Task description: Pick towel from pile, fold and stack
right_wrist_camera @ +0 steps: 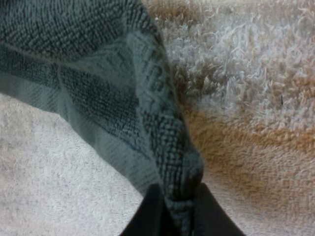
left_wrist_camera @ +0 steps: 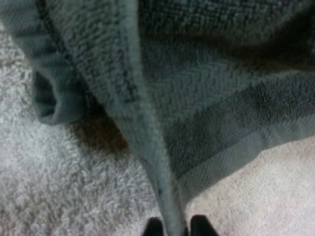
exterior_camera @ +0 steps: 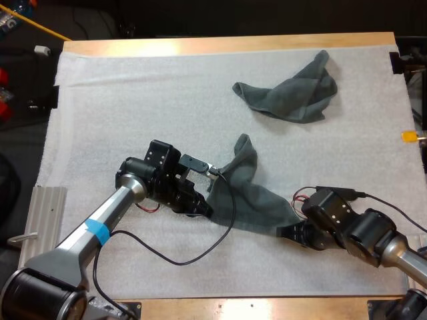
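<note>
The near towel [exterior_camera: 248, 197] is dark grey-green, with a fine zigzag weave and a plainer band along its hem. The far towel [exterior_camera: 293, 93] is the same grey-green. The mat [exterior_camera: 133, 93] is fuzzy white and the counter [exterior_camera: 233, 44] pale wood. The jaws are black, and the left arm [exterior_camera: 117, 203] is silver with a blue band.

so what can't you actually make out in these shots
High view: the grip of the left pincer, hidden by its own arm and the held towel.
High view: that towel's corner, hidden under the tips of the right pincer.
Wrist views: the held towel's outline, cut off by the edges.
</note>
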